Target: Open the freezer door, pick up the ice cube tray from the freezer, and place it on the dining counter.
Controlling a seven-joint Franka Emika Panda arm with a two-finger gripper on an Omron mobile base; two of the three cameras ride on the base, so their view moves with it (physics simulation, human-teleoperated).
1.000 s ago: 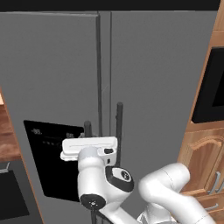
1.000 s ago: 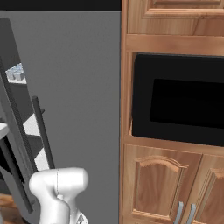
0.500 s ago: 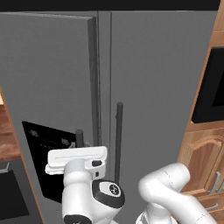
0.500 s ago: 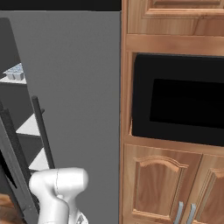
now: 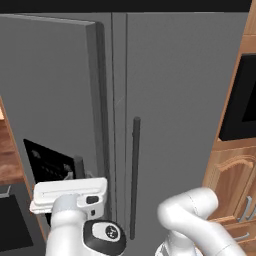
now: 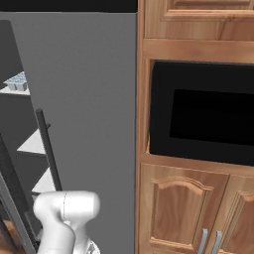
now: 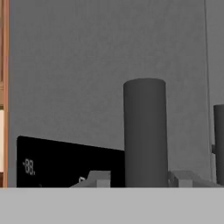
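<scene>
While the freezer door stands swung part way out from the fridge front, its hinge side to the left and its free edge angled toward the camera, the black dispenser panel sits low on its face. Its long bar handle rises straight up the middle of the hand view, right between the two small fingertips, one on each side of the bar with a sliver of daylight showing, so the pincer straddles the handle rather loosely; whether the pads actually press on it I cannot tell. From the left base view the gripper sits low at the door's free edge, just below the panel's right end, its white body flat across.

Over in the right base view the opened gap shows the freezer inside, white shelves stepping down one under another. And there's the ice cube tray, pale blue, sitting on the top shelf at the far left edge, well above the arm.

Next door, the plain grey door is closed, its own dark handle upright beside the seam. Right of that, wooden cabinets frame a black oven.
</scene>
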